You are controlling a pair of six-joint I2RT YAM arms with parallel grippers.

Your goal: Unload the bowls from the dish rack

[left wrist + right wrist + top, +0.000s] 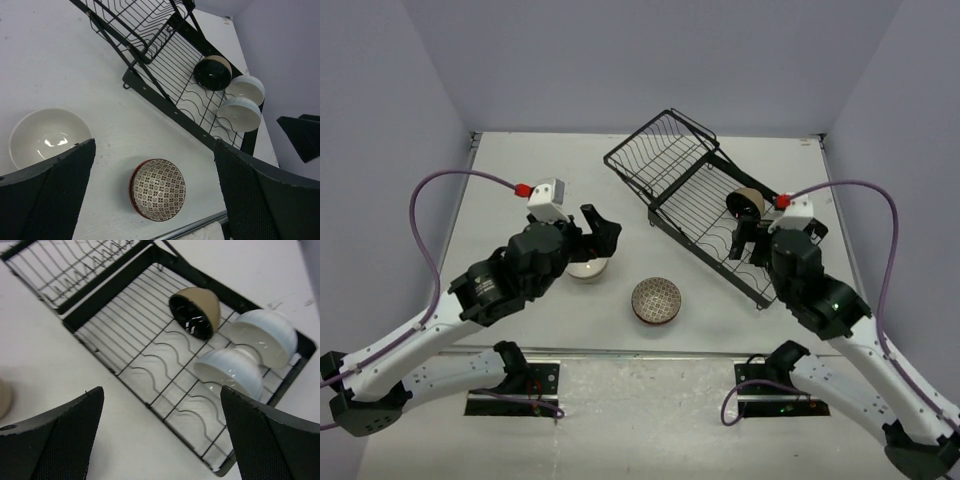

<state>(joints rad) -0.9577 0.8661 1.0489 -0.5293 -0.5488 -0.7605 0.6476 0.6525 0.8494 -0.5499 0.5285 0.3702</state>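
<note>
Hovering over the dish rack [150,365], right fingers [55,440] spread wide with nothing between them. Left fingers [50,190] also apart, above the white bowl [45,136] on the bench [520,160]. Patterned bowl [656,299] sits near it, also out of the rack.

Three bowls remain in the rack at the end nearest the right arm, all on edge: tan bowl [197,310], and two pale bowls [232,371] leaning one against the other.

Risks, as judged:
- Lifting one pale bowl could tip or drag its neighbour.
- A glazed rim may slip from a shallow pinch.
- A finger catching a wire would shift the whole rack.
</note>
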